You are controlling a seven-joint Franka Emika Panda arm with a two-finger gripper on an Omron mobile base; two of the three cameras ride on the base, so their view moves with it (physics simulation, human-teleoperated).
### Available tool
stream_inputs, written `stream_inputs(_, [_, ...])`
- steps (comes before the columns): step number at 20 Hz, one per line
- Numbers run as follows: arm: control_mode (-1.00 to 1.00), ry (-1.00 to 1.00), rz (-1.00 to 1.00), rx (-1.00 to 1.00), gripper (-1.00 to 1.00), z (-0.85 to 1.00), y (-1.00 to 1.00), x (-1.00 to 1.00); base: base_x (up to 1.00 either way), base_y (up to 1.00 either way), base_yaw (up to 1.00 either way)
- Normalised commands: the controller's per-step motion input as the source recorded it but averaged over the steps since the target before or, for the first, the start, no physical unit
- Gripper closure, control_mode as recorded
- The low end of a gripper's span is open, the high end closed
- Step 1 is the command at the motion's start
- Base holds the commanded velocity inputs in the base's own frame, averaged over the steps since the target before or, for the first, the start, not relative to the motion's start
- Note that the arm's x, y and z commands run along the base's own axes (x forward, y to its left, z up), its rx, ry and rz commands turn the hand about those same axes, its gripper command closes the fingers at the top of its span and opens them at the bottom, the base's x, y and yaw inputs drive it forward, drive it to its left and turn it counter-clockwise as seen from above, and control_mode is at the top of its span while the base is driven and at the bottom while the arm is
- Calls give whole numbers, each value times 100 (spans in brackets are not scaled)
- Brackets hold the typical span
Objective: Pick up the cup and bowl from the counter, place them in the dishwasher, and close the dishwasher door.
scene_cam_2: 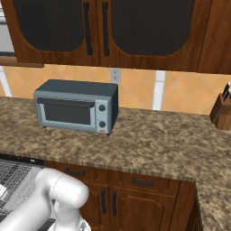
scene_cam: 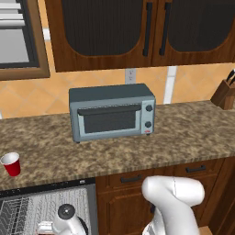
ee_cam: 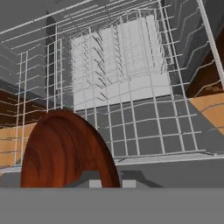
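While you lowered: the hand (ee_cam: 106,183) was clamped on the bowl (ee_cam: 65,151) above the dishwasher (ee_cam: 131,109) rack.
Advice: settle it before releasing.
Cup (scene_cam: 11,164): waited far left on worktop (scene_cam: 183,133).

You're looking at a glossy white arm (scene_cam: 176,202) with fat rounded link housings, dark joint seams, and a round dark-rimmed cap (scene_cam: 67,212) near the wrist. No cables or markings you can read.
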Motion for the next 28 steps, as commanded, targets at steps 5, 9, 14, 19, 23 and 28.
stream_inputs(5, [-100, 12, 0, -1, 100, -60, 0, 2, 0, 0, 0])
stream_inputs(9, [-100, 9, 1, 0, 100, -48, 0, 0, 0, 0, 0])
stream_inputs(14, [-100, 15, 1, -1, 100, -27, 5, 1, 0, 0, 0])
stream_inputs(19, [-100, 5, 0, 0, 100, -3, 1, 3, 0, 0, 0])
stream_inputs(23, [-100, -2, 0, 0, 100, 1, 0, 0, 0, 0, 0])
stream_inputs(28, [-100, -11, 0, 0, 100, -9, 0, 23, 0, 0, 0])
